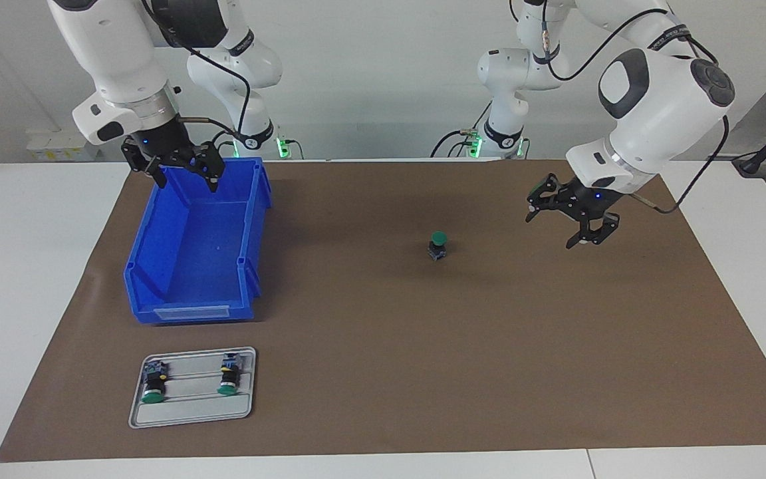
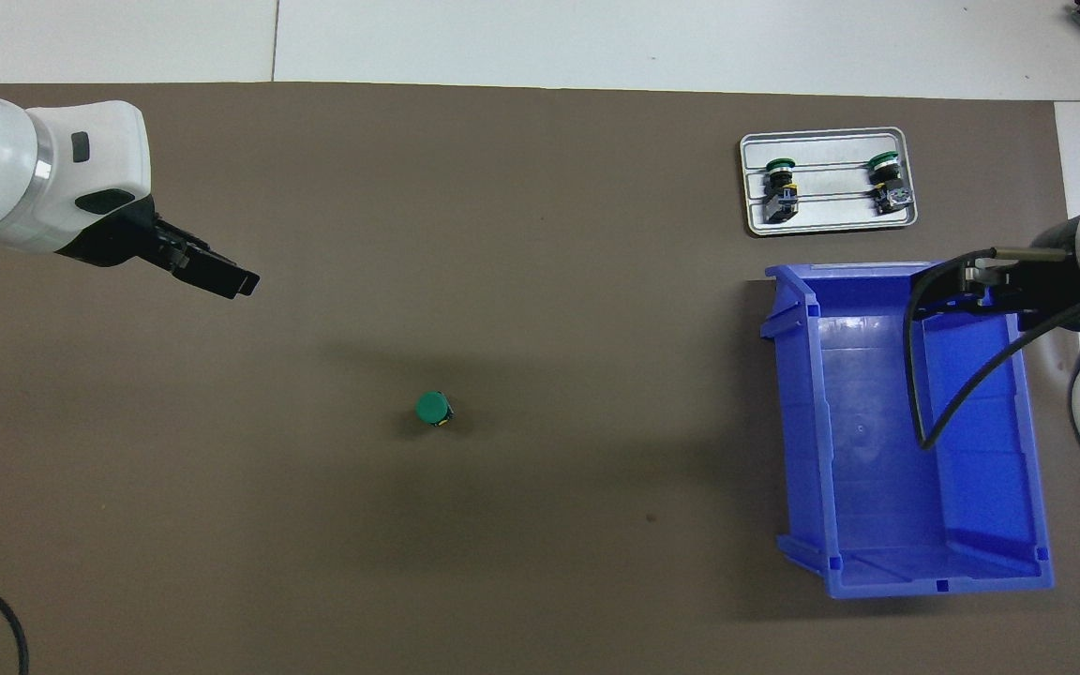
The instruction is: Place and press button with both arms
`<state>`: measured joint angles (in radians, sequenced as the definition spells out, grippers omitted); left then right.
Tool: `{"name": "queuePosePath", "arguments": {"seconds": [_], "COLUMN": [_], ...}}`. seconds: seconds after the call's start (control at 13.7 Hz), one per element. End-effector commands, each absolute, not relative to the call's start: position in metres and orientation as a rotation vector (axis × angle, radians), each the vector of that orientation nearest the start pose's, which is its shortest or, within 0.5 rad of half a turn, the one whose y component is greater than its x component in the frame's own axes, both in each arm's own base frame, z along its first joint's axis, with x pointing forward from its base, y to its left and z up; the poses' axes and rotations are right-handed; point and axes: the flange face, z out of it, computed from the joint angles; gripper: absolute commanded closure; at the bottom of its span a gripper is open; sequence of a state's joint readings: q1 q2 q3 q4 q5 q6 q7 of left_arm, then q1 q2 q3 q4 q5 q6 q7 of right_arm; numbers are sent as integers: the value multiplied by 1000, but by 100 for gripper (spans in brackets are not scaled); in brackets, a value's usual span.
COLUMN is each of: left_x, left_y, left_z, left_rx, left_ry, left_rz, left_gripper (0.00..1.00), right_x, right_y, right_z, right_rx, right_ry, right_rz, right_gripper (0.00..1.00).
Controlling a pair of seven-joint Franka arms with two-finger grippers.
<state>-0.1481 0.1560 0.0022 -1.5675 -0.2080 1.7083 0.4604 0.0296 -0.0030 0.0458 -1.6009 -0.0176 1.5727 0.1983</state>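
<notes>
glossy plastic bin (image 1: 197,246), matt brown mat (image 1: 423,366)

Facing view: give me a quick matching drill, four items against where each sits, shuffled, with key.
Items:
1. button
2. blue bin
3. grey tray
4. right claw

Places:
A. over the blue bin's end nearest the tray
B. standing cap-up alone on the brown mat, mid-table
C. farthest from the robots, holding two buttons lying down
D. toward the right arm's end, between the tray and the robots

Pairs: 1-B, 2-D, 3-C, 4-A
</notes>
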Motion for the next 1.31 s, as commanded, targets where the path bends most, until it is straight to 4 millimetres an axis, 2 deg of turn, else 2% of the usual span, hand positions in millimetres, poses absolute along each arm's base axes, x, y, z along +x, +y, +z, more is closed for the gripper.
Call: {"name": "queuePosePath", "arguments": {"seconds": [0.0,0.15,0.29,0.44,0.51,0.58,0.65,0.73,0.8,0.87,1.09,1.24], "left_x": [584,576,569,549,547,540,535,529,522,519,505,496], "left_y": [-99,-95,-97,-143,-153,-177,-197,-215,-234,-244,-265,-270], "left_z": [568,582,583,574,571,568,562,550,534,515,459,434], "left_rx": [-3107,-3102,-3125,-3131,-3135,-3141,-3149,-3150,-3144,-3144,-3154,-3171], "left_ry": [734,616,455,377,333,313,291,282,307,313,331,322], "left_rz": [65,52,63,71,60,25,-6,-5,14,12,-44,-108], "left_gripper": [4,4,5,12,17,24,40,59,75,81,88,90], "right_x": [548,548,547,548,548,548,547,547,547,547,548,548], "right_y": [39,39,39,39,39,40,40,41,40,40,41,40], "right_z": [612,612,611,611,612,612,612,612,612,612,612,612], "right_rx": [-3138,-3140,-3142,-3141,-3140,-3140,-3142,-3140,-3142,-3142,-3140,-3142], "right_ry": [191,171,166,166,169,169,171,171,171,171,171,171], "right_rz": [31,31,35,33,31,31,31,31,31,31,29,28], "right_gripper": [0,0,0,0,0,0,0,0,0,0,0,0]}}
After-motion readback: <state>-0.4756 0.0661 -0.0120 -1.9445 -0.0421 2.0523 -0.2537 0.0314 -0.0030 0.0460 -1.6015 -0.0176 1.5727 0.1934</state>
